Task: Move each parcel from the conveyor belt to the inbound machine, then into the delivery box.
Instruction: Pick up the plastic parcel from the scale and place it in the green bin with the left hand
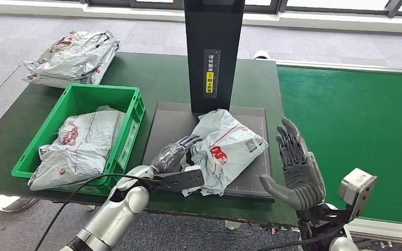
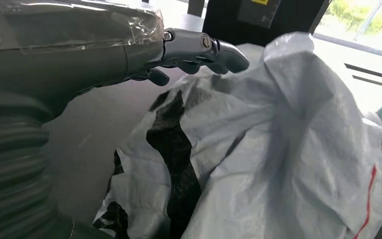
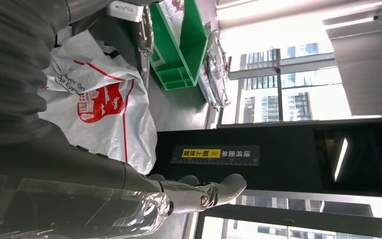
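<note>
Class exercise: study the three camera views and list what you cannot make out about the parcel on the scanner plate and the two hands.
- Left hand: in head view it is open at the parcel's edge; whether it touches is unclear.
- Parcel's underside: hidden against the scanner plate.
- Parcel label print: too small in head view.
- Green crate: its near wall hides the lower part of the bags inside.
- Right hand: open, beside the parcel; contact unclear.

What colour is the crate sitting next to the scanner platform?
The crate is bright green, clearest in the head view.
</note>
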Tool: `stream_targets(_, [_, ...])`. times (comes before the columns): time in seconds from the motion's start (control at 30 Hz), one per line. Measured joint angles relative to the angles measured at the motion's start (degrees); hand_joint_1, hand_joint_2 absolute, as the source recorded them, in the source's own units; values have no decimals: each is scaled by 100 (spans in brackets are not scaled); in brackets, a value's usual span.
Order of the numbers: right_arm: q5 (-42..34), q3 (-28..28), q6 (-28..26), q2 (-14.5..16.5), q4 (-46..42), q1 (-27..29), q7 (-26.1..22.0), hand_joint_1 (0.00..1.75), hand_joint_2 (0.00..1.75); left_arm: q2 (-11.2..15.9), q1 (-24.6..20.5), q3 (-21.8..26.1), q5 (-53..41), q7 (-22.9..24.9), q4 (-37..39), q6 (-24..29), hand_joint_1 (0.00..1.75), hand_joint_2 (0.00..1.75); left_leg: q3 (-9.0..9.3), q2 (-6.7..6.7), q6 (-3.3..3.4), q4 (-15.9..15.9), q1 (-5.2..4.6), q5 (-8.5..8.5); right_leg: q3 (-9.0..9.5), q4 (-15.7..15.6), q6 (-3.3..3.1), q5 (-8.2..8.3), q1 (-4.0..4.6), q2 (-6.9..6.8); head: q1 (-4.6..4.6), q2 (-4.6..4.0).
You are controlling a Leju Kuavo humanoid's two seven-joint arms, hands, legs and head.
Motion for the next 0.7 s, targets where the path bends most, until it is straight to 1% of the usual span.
stream_targets(0.23, [-16, 0, 23, 7, 0, -2, 19, 0, 175, -88, -163, -86, 57, -25, 444, 51, 0, 175, 0, 0, 0, 0, 0, 0, 1, 0, 0, 0, 0, 0, 0, 1])
stream_targets(0.27, [-21, 0, 22, 12, 0, -5, 34, 0, 175, -100, -184, -89, 78, -37, 497, 58, 4, 175, 0, 0, 0, 0, 0, 0, 1, 0, 0, 0, 0, 0, 0, 1])
stream_targets(0.3, [-25, 0, 19, 19, 0, -10, 55, 0, 175, -112, -203, -91, 99, -46, 544, 68, 15, 175, 0, 0, 0, 0, 0, 1, 1, 0, 0, 0, 0, 0, 0, 1])
stream_targets(0.33, [-29, -1, 13, 29, -1, -17, 82, 0, 175, -124, -217, -92, 124, -52, 588, 81, 43, 175, 1, 0, 0, 0, 0, 1, 1, 0, 0, 0, 0, 0, 0, 1])
stream_targets(0.4, [-33, -2, -8, 54, -2, -39, 136, 0, 175, -150, -241, -98, 172, -55, 666, 111, 122, 175, 1, 0, 0, 0, 0, 1, 1, 0, 0, 0, 0, 0, 0, 0])
stream_targets(0.43, [-33, -2, -17, 66, -2, -52, 158, 0, 175, -161, -252, -102, 195, -55, 701, 123, 155, 175, 1, 0, 0, 0, 0, 1, 2, 0, 0, 0, 0, 0, 0, 1])
stream_targets(0.47, [-33, -2, -25, 76, -2, -63, 173, 0, 175, -170, -264, -105, 214, -55, 734, 135, 170, 175, 1, 0, 0, 0, 0, 1, 2, 0, 0, 0, 0, 0, 0, 0])
stream_targets(0.5, [-33, -3, -29, 84, -2, -72, 183, 0, 175, -178, -277, -108, 232, -55, 763, 147, 175, 175, 1, 0, 0, 0, 0, 1, 2, 0, 0, 0, 0, 0, 0, 1])
stream_targets(0.7, [-32, -36, -38, 120, -2, -91, 203, 0, 175, -217, -324, -109, 300, -51, 880, 223, 175, 175, 0, 0, 0, 0, 0, 1, 1, 0, 0, 0, 0, 0, 0, 1])
